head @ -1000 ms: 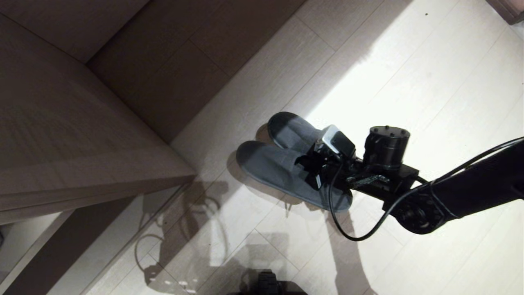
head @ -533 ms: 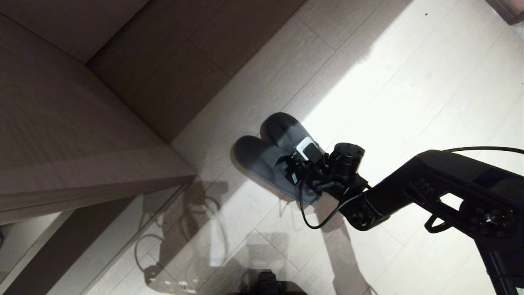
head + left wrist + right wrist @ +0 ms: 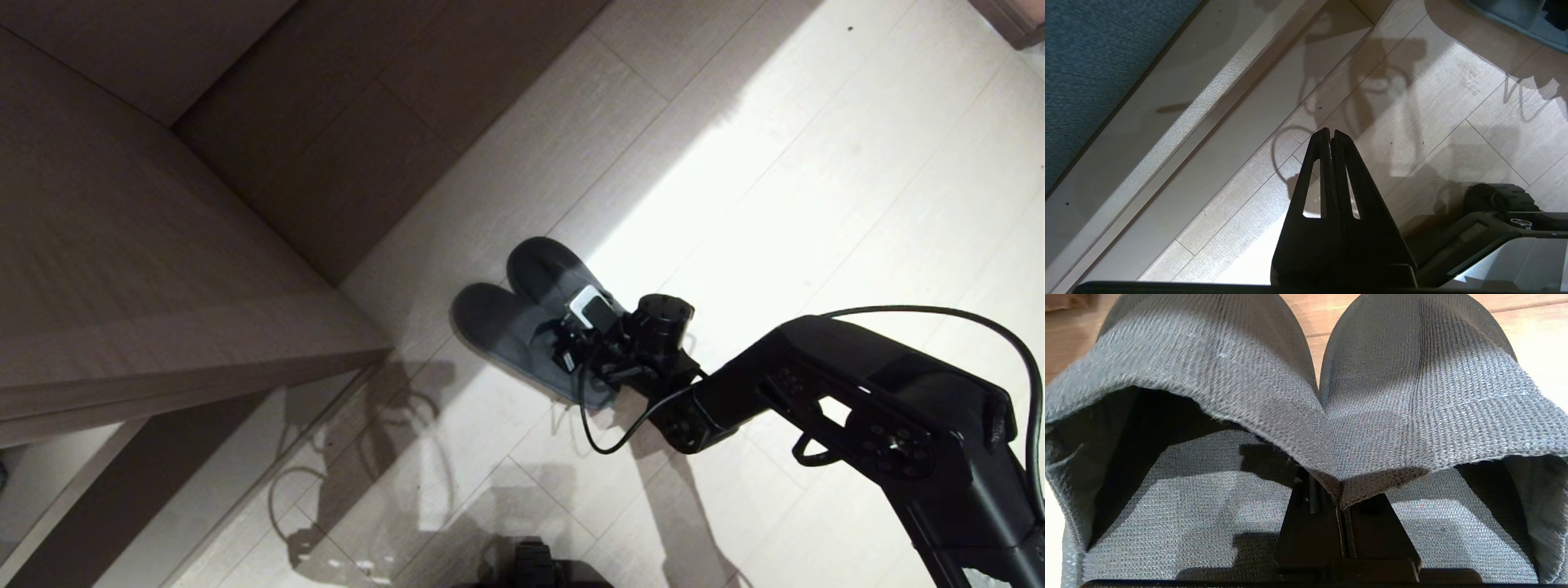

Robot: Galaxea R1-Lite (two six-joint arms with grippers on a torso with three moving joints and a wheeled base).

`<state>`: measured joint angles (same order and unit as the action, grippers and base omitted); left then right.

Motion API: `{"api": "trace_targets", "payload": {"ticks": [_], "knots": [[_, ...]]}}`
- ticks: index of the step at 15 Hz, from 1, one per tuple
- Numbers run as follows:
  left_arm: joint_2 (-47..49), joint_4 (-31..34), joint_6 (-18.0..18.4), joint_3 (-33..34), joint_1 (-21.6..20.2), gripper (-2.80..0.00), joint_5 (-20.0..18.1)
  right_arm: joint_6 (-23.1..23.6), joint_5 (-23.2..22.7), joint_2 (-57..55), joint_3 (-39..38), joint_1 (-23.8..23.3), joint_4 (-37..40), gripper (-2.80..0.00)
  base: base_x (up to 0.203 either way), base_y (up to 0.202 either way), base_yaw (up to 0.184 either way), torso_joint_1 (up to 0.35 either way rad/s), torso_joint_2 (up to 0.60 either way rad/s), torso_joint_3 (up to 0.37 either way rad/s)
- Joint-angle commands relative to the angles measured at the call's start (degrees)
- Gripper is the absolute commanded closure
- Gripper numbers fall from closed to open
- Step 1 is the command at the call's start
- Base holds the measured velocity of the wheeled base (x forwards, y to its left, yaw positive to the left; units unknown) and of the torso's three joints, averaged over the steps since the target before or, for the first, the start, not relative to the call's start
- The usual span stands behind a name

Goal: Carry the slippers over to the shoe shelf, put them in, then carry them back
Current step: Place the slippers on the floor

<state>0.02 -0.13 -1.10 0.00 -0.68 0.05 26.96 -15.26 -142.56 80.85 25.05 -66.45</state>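
The dark grey slippers lie side by side low over the pale floor, toes pointing at the wood unit; I cannot tell if their soles touch it. My right gripper is shut on the slippers. In the right wrist view the right gripper pinches the inner edges of both cloth uppers together. My left gripper hangs parked and shut on nothing over the floor planks. An edge of a slipper shows in that view. The shoe shelf's open cubby is hidden from this angle.
A grey-beige wood-laminate unit seen from above fills the left side, its corner close to the slipper toes. A dark gap opens beneath its top panel. The right arm's cable loops down. My base shows at the bottom edge.
The right arm has stretched out and sunk, taking the slippers down and a little toward the wood unit. The grip on the uppers has held. The left arm has stayed still.
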Motion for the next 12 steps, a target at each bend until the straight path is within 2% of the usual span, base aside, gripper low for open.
{"api": "trace_targets", "payload": {"ticks": [1,7,12], "knots": [[0.0,0.0,0.0,0.0,0.0,0.0,0.0,0.3,-0.2,-1.1,0.9,0.0,-0.3,-2.8,0.0,0.0,0.0,0.0,0.0,0.0],[0.0,0.0,0.0,0.0,0.0,0.0,0.0,0.4,-0.4,-1.1,1.3,-0.1,2.0,-2.8,0.0,0.0,0.0,0.0,0.0,0.0],[0.1,0.0,0.0,0.0,0.0,0.0,0.0,1.2,-0.6,1.4,-3.8,-0.1,2.6,-2.8,0.0,0.0,0.0,0.0,0.0,0.0]]}}
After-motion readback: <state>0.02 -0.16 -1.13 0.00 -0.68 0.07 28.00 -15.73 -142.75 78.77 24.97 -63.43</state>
